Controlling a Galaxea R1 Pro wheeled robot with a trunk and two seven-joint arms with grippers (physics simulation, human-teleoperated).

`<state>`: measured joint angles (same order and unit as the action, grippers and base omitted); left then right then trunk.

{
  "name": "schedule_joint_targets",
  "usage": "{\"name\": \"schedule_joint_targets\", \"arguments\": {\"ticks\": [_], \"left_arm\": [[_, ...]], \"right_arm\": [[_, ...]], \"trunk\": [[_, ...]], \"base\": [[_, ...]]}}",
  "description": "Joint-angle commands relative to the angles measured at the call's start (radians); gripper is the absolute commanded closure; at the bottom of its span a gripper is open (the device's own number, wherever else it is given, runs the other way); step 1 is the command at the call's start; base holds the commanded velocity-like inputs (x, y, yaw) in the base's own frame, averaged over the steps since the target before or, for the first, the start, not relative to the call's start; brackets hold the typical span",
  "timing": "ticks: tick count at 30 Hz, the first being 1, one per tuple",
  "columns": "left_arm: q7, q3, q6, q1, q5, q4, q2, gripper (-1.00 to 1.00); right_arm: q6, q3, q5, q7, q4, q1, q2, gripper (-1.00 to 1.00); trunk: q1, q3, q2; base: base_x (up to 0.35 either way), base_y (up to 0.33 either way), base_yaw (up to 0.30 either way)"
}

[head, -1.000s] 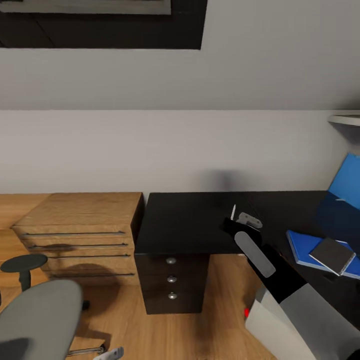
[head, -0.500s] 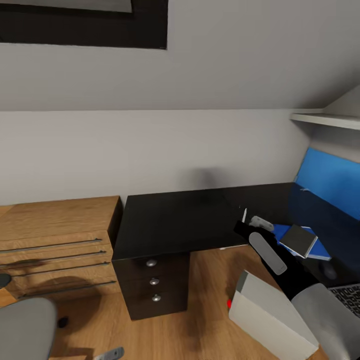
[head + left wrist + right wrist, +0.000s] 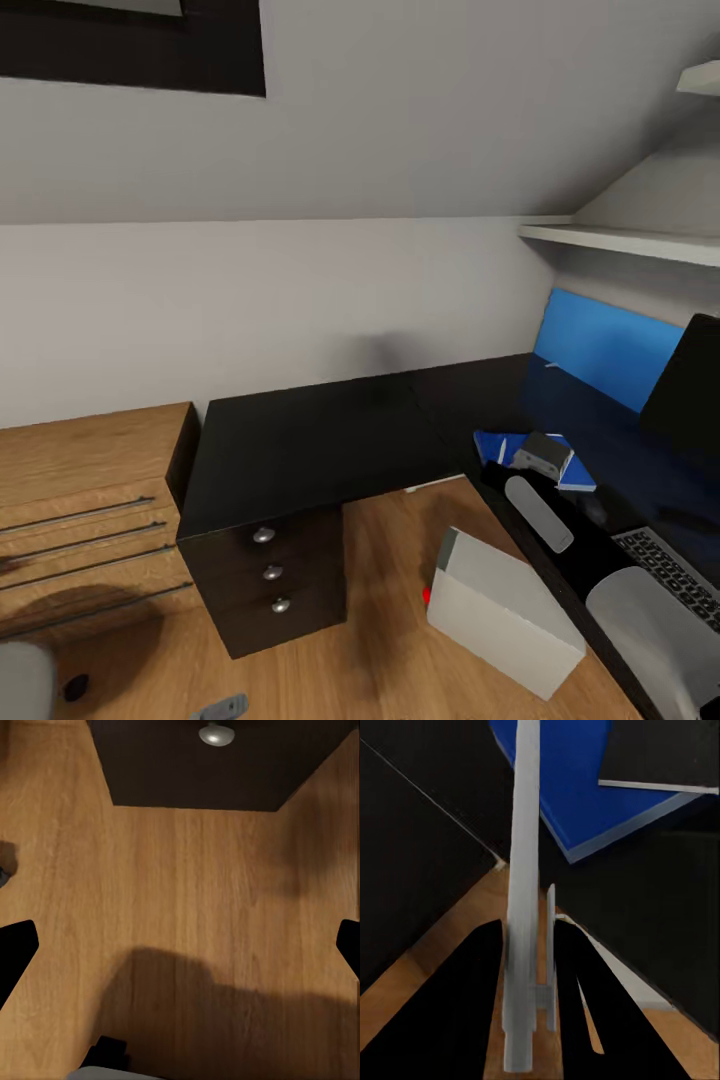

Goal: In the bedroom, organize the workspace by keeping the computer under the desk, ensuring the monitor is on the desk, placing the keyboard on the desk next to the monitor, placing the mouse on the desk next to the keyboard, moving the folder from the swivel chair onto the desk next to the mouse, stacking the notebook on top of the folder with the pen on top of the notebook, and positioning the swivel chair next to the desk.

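Observation:
On the glossy black desk (image 3: pixel 310 440) lies the blue folder (image 3: pixel 578 476) with the grey notebook (image 3: pixel 545 455) stacked on it. My right gripper (image 3: pixel 493 463) hovers at the folder's near-left edge, shut on the thin white pen (image 3: pixel 523 870), which points toward the folder (image 3: pixel 577 787) and the notebook (image 3: pixel 660 750). The silver-grey computer (image 3: pixel 500 610) with a red light stands on the floor at the desk's inner corner. The keyboard (image 3: pixel 672 575) and the monitor (image 3: pixel 692 390) are on the desk at the right. A corner of the grey swivel chair (image 3: pixel 18 682) is at the lower left. My left gripper (image 3: pixel 180 952) is open above the wooden floor.
A light wooden drawer chest (image 3: pixel 90 490) stands left of the desk's black three-drawer unit (image 3: pixel 270 570), whose knob (image 3: pixel 216 733) is also in the left wrist view. A blue panel (image 3: pixel 605 345) lines the wall behind the desk, below a white shelf (image 3: pixel 620 240).
The head camera has swung right, bringing the monitor and keyboard into view. My right gripper, still holding the pen, has closed in on the folder's edge.

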<state>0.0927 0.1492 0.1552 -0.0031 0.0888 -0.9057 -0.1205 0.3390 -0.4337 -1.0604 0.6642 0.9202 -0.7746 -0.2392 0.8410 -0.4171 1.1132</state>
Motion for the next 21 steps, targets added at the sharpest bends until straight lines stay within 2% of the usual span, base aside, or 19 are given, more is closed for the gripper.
{"name": "schedule_joint_targets", "arguments": {"ticks": [1,7,14,17,18,21], "left_arm": [[0.002,0.001,0.005,0.0,0.009,-0.002,-0.001,-1.0],[-0.001,0.002,0.006,0.0,0.009,-0.005,0.001,-1.0],[-0.004,0.002,0.011,0.0,0.008,-0.012,0.002,-1.0],[-0.005,0.002,0.008,0.0,0.009,0.031,0.025,-1.0],[-0.004,0.001,0.007,0.0,0.009,0.079,0.038,-1.0],[-0.003,0.001,0.001,0.0,0.008,0.143,0.047,-1.0]], "right_arm": [[0.003,-0.001,-0.002,0.006,-0.029,-0.003,-0.001,1.0],[0.0,0.002,0.004,0.005,-0.094,-0.023,-0.005,1.0],[0.0,0.003,0.011,0.005,-0.079,-0.026,-0.008,1.0],[-0.001,0.003,0.011,0.006,-0.053,-0.026,-0.008,1.0],[-0.001,0.002,0.011,0.007,-0.044,-0.026,-0.007,1.0],[-0.001,0.001,0.011,0.007,-0.04,-0.026,-0.006,1.0]], "trunk": [[0.0,-0.001,0.001],[0.0,-0.001,0.001],[0.0,-0.001,0.001],[0.0,-0.001,0.001],[0.0,-0.001,0.001],[0.0,-0.001,0.001]], "base": [[0.0,0.0,-0.278],[0.0,0.0,-0.238],[0.0,0.0,-0.044],[0.0,0.0,-0.004],[0.0,0.0,-0.001],[0.0,0.0,0.0]]}}
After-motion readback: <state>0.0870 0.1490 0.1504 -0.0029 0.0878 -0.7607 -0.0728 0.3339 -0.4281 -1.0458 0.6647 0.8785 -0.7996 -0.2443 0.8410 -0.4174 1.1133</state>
